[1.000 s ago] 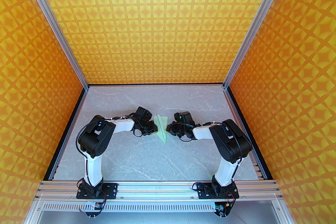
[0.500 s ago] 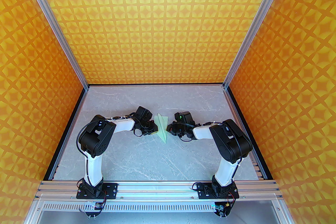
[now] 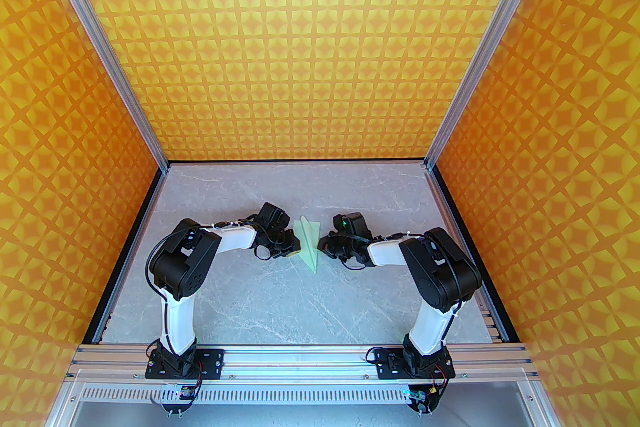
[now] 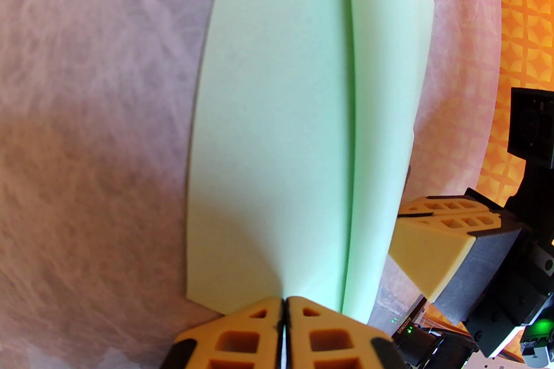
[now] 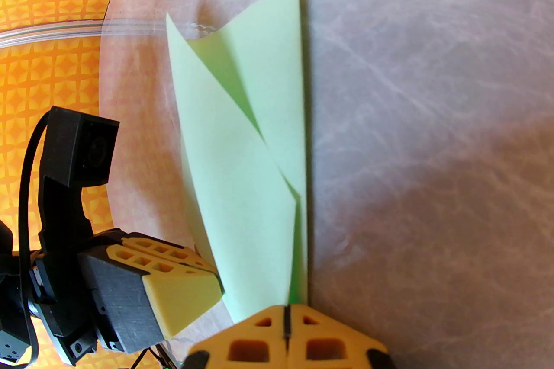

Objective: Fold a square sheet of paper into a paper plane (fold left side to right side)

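overhead view of my two-arm rig inside an orange patterned enclosure, with a grey marbled bench (image 3: 260,305) as the floor. reading left to right:

on the left, my left arm bends inward toward the middle of the bench. its left hand (image 3: 295,246) is low over the surface. in the left wrist view the two orange fingers are closed together, pinching the near edge of a broad flap of pale green paper.

in the centre, between the two hands, lies the paper plane (image 3: 310,242). it is a slim mint-green dart on the bench, with its narrow tip toward the arm bases and its wider end toward the back wall. the wrist views show layered flaps, a long seam running along its length, and one flap lifting slightly off the bench.

on the right, my right hand (image 3: 323,245) meets the plane from the other side. in the right wrist view its fingers are shut tight, and they appear to be nipping the plane's edge, though the contact point is partly hidden by the fingers.

my judgement on progress: the square is already a recognisable dart, so most of the folding looks done. what seems to be left is bringing the left side over to the right, pressing that crease flat, and letting go with both hands.
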Controlling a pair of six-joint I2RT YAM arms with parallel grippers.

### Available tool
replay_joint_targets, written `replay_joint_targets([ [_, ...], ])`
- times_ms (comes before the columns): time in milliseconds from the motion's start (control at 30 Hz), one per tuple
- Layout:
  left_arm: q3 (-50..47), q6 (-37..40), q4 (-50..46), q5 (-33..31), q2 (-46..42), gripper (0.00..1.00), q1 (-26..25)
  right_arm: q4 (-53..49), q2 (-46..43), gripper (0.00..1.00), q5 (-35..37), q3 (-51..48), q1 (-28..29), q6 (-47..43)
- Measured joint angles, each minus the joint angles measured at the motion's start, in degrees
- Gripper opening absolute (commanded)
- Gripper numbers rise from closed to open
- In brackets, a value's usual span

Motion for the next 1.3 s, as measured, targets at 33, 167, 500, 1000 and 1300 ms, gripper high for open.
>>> replay_joint_targets([
  [33,0.0,0.0,0.0,0.0,0.0,0.13,0.0,0.0,0.0,0.00,0.0,0.0,0.0,0.0],
  [167,0.2,0.0,-0.1,0.0,0.0,0.14,0.0,0.0,0.1,0.00,0.0,0.0,0.0,0.0],
  [500,1.6,0.5,-2.1,-0.9,0.0,0.18,-0.3,0.0,0.5,0.00,-0.2,0.0,0.0,0.0],
  [1000,-0.9,-1.9,1.4,0.0,-8.7,0.03,-4.5,-0.1,0.5,0.00,-0.2,0.0,0.0,0.0],
  [1300,-4.1,-5.9,5.4,1.6,-8.1,0.03,-6.4,-0.1,0.5,0.00,-0.2,0.0,0.0,0.0],
])
